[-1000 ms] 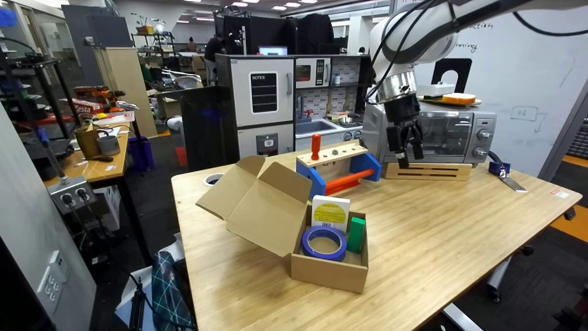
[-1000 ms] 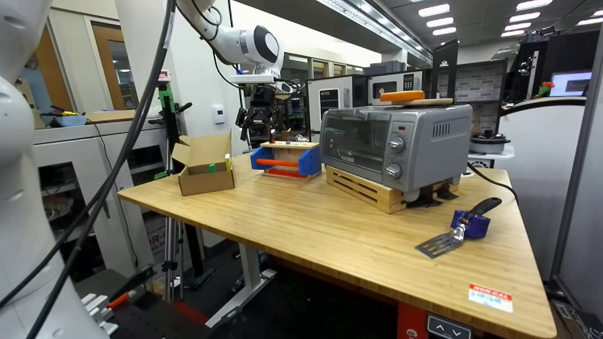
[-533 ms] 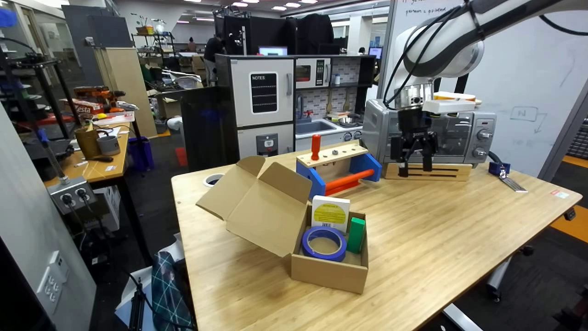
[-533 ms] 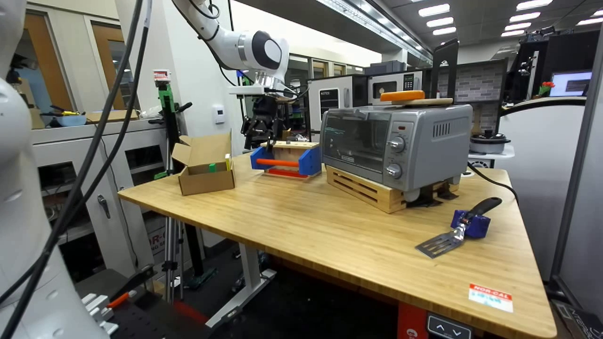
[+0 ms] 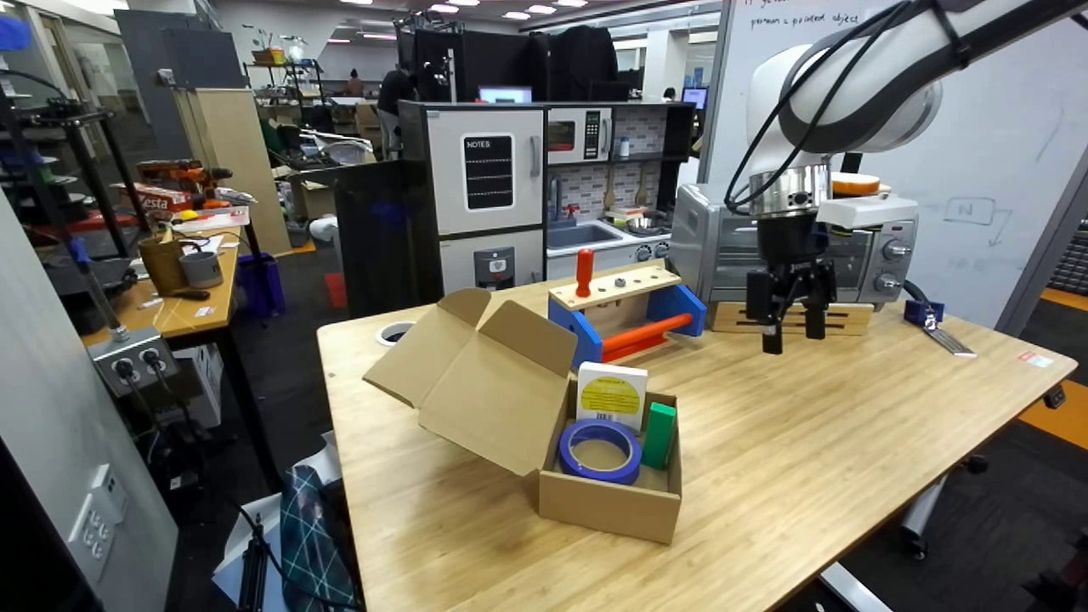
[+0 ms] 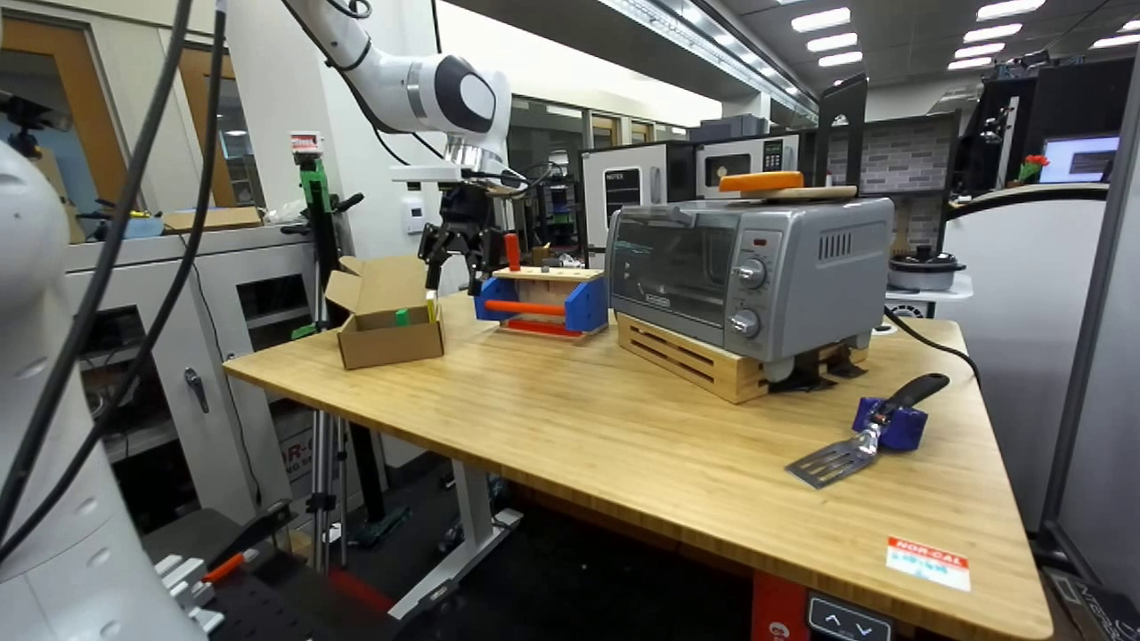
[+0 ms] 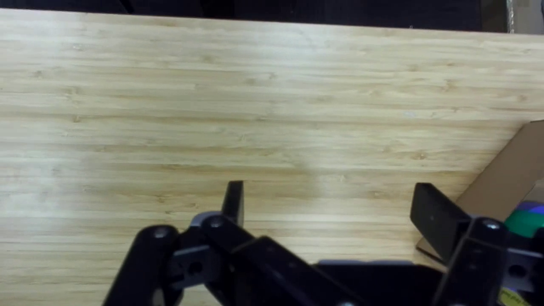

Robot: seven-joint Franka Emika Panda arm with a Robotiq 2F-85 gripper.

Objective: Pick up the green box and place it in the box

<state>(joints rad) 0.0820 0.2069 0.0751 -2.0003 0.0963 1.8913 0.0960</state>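
The green box (image 5: 660,435) stands upright inside the open cardboard box (image 5: 608,507), at its right side. In an exterior view only the top of the green box (image 6: 402,317) shows above the wall of the cardboard box (image 6: 389,346). My gripper (image 5: 793,336) is open and empty, pointing down above the table, apart from the cardboard box; it also shows in an exterior view (image 6: 454,287). In the wrist view, bare tabletop lies between the open fingers (image 7: 329,189). The cardboard box (image 7: 505,178) and part of the green box (image 7: 525,223) show at the right edge, partly behind a finger.
A blue tape roll (image 5: 571,459) and a white-yellow package (image 5: 612,395) share the cardboard box, whose flaps stand open. A red-and-blue toy tray (image 5: 629,327) stands behind it. A toaster oven (image 6: 748,276) on a wooden stand and a spatula (image 6: 846,454) are also on the table (image 6: 570,418).
My gripper has come lower and turned a little. It has moved rightward in an exterior view, away from the toy tray. The green box and cardboard box have not moved.
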